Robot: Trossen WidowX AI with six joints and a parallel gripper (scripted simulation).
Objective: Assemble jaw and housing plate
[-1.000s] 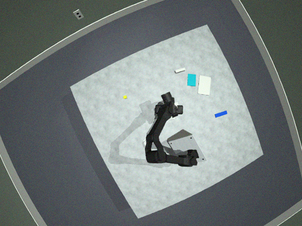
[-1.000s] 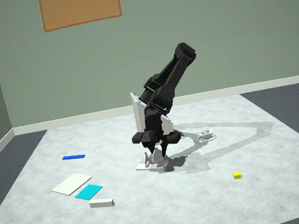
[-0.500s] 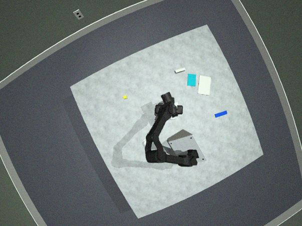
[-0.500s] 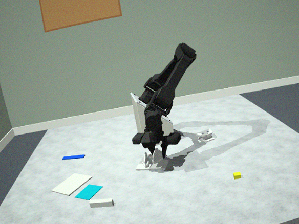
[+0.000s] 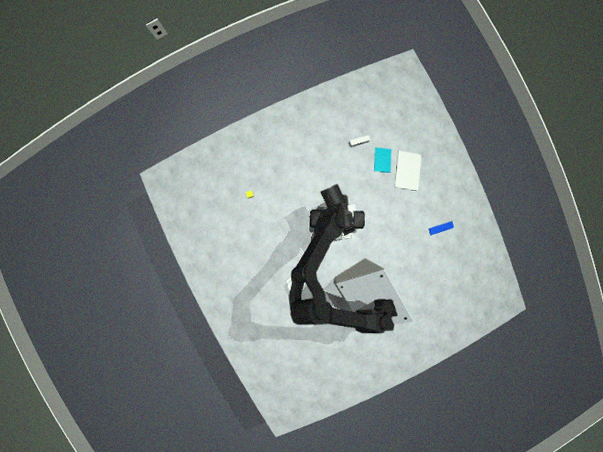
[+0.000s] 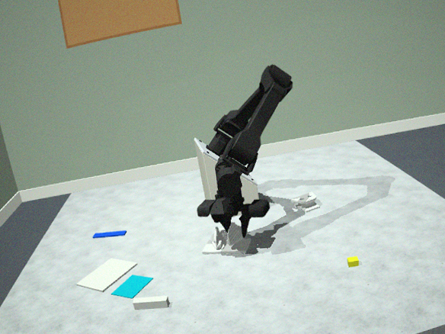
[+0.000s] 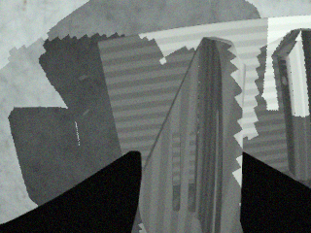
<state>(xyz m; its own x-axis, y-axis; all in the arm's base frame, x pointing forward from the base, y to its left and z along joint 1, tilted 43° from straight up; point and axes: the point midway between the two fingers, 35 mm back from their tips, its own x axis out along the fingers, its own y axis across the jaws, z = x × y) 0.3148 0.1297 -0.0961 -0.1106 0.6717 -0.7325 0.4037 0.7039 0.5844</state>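
Observation:
My gripper (image 6: 235, 233) (image 7: 186, 162) is shut on a pale, toothed jaw (image 7: 209, 121), which stands between the fingertips over the base plate (image 6: 211, 249) (image 7: 114, 83). The other jaw (image 6: 218, 238) (image 7: 299, 73) stands on the plate, to the right of the held one in the wrist view, with a gap between them. The held jaw's lower end and both pins are hidden, so I cannot tell whether it touches the plate. A small white part (image 6: 308, 204), apparently the housing plate, lies apart, right of the base plate in the exterior view; the arm mostly covers it from above.
The arm's angled white mount (image 5: 377, 286) (image 6: 203, 170) stands close by. A white sheet (image 5: 407, 170) (image 6: 107, 274), a cyan sheet (image 5: 382, 159) (image 6: 132, 286), a white block (image 5: 359, 140) (image 6: 150, 303), a blue bar (image 5: 441, 228) (image 6: 109, 234) and a yellow cube (image 5: 249, 194) (image 6: 352, 262) lie around.

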